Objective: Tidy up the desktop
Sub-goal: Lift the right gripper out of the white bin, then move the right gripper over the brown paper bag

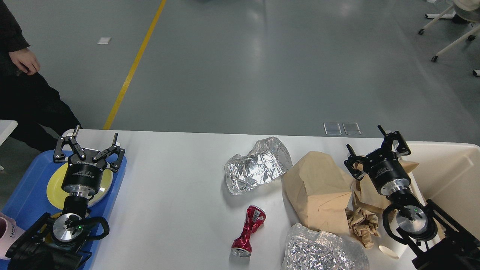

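The white desktop (176, 195) spans the view. On it lie a crumpled foil sheet (257, 165), a crushed red can (248, 231), a brown paper bag (318, 191), a second foil wad (322, 249) at the front edge, and a crumpled brown paper ball (362, 222). My right gripper (367, 148) stands open and empty above the bag's right side, over flat brown paper (369, 195). Over the yellow plate (56, 183) on the blue tray (26, 195), my left gripper (87, 140) hangs open, holding nothing.
A cream bin (450, 176) stands at the right end of the desktop. A pink cup (7, 234) sits at the tray's near left. A person (26, 93) stands beyond the far left corner. A small white cup (388, 251) lies on its side near my right arm.
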`<state>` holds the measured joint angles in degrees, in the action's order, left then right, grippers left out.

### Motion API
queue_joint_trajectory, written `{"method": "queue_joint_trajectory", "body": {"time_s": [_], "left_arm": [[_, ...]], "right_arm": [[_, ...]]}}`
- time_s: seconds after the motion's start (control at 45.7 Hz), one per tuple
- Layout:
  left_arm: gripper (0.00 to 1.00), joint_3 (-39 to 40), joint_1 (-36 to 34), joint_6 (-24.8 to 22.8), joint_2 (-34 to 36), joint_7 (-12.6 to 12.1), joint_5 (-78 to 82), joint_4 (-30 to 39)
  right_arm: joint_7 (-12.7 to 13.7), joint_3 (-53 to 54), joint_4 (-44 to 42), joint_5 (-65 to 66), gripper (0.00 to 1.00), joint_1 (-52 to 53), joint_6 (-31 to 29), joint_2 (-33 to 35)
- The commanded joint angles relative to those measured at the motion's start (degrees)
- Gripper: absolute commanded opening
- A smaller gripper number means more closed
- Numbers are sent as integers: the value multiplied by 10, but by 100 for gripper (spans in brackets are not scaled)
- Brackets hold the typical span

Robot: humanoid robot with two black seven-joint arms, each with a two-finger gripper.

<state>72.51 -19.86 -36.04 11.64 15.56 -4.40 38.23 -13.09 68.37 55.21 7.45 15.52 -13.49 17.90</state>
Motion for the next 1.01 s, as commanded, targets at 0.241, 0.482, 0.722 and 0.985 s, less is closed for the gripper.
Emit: {"method": "queue_joint_trajectory", "body": {"time_s": [0.241,0.482,0.722,0.985], "left_arm": [[96,0,0,0,1,0,0,0],[96,0,0,0,0,0,0,0],[96,0,0,0,0,0,0,0],[96,0,0,0,0,0,0,0]], "right_arm": [[12,-17,4,1,100,45,-9,24],[6,-224,10,-2,100,114,-13,141],[5,-588,-7,-3,100,368,-11,197],[5,-1112,-13,-13,100,710,-18,148]]}}
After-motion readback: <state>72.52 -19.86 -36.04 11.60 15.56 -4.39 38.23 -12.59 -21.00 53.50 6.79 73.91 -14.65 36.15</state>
